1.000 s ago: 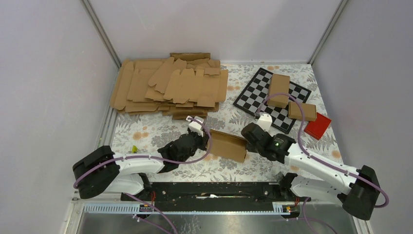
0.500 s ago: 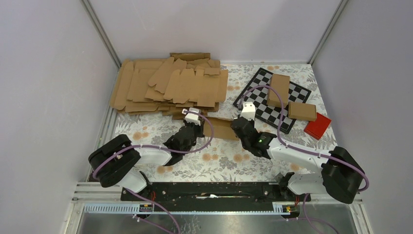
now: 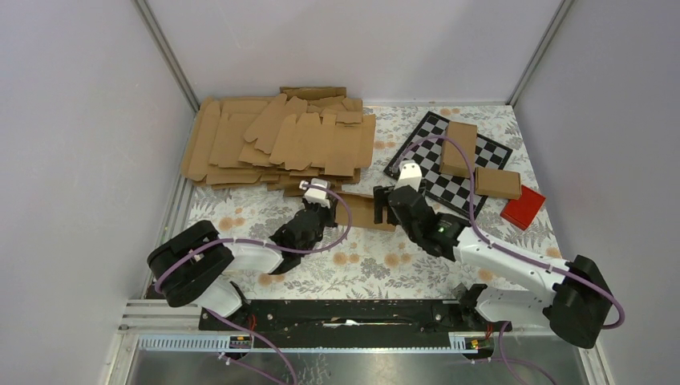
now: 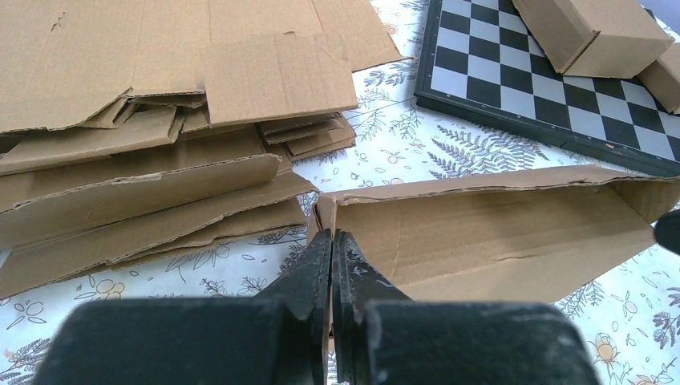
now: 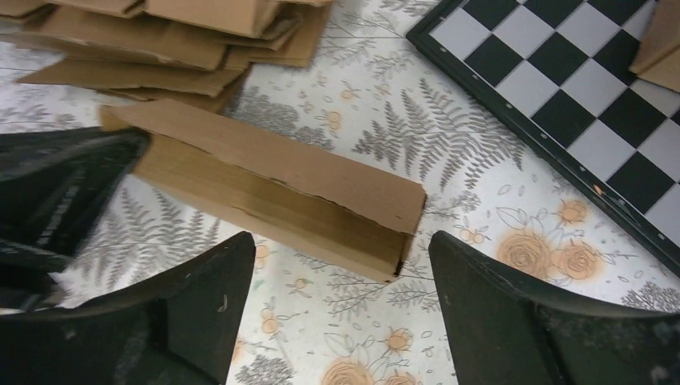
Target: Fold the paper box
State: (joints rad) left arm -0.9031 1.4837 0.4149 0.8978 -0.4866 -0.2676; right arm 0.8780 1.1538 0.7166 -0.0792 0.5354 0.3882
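Paper box (image 4: 497, 233), plain brown cardboard

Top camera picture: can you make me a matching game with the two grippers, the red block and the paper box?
Things:
1. left gripper
2. right gripper
3. red block
4. paper box

Place or state:
A. open wide
B. beside the chessboard
C. pinched shut
D. between the two grippers

Pairs: 1-C, 2-A, 3-B, 4-D
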